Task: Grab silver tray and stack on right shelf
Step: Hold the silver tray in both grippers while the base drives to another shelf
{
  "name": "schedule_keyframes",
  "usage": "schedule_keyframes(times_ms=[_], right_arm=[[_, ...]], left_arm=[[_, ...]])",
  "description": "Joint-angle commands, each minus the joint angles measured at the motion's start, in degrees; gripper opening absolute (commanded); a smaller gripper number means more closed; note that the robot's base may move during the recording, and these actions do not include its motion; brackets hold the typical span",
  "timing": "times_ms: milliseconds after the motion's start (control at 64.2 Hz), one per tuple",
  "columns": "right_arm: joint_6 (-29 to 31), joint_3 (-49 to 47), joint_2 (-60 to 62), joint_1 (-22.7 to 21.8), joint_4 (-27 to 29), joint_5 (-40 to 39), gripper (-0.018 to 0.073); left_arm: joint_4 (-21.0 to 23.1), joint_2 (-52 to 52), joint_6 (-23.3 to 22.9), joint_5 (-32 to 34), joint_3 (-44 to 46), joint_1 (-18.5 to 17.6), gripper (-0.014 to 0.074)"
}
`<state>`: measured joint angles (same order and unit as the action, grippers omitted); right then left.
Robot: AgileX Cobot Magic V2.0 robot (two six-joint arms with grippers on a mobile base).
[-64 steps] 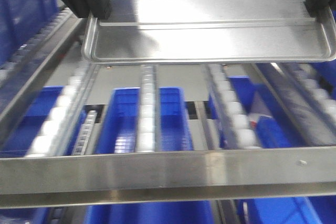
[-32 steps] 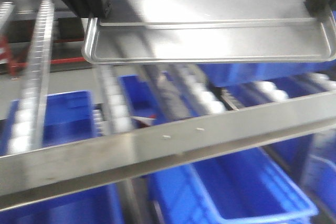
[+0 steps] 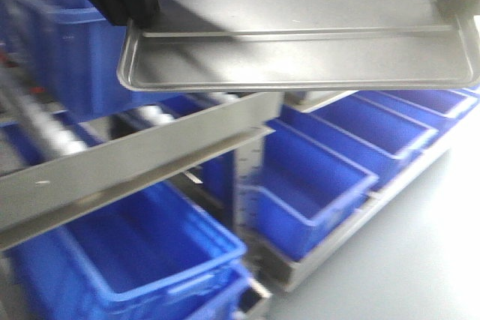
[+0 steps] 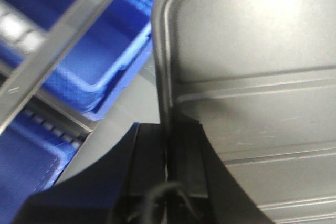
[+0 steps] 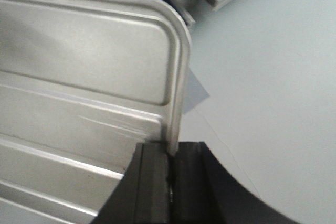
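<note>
Tray (image 3: 300,58) sits at top of front view, carried level in the air btw both grippers, open side up, two long ribs running L-R across its base. It's shiny, w/ a raised rim and rounded corners.

L gripper (image 4: 169,153) pinches the tray's left rim. Its wrist view shows a black finger (image 4: 149,156) on each side of the rim, pressed onto the metal. R gripper (image 5: 170,156) does likewise on the right rim, fingers clamped on the edge just near of the rounded far corner.

Shelf (image 3: 41,121) is low left in front view and badly blurred, so the rollers show only as pale smears. Its flat steel bar (image 3: 135,162) slants from near left up toward centre, w/ its right end just under the tray's near edge. Tray isn't on the shelf. It's above the bar end, and I can't tell if they touch.

Blue bins (image 3: 322,177) lie below the shelf in a row stretching off to far right, plus a big one near left. More blue bins show far left, behind L gripper. Grey floor (image 3: 420,245) fills near right.
</note>
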<state>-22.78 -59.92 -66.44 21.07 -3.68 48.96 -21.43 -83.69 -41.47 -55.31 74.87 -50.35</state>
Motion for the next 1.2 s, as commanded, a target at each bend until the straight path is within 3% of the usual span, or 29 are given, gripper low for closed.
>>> schedule_keyframes(times_ms=[0, 1183], right_arm=[[0.4, -1.7, 1.7, -0.3, -4.1, -2.9, 0.0057], [0.4, -1.7, 1.7, -0.3, -4.1, -2.9, 0.0057]], left_arm=[[-3.8, 2.3, 1.7, -3.2, 1.5, -0.4, -0.0092], [-3.8, 2.3, 1.7, -3.2, 1.5, -0.4, -0.0092]])
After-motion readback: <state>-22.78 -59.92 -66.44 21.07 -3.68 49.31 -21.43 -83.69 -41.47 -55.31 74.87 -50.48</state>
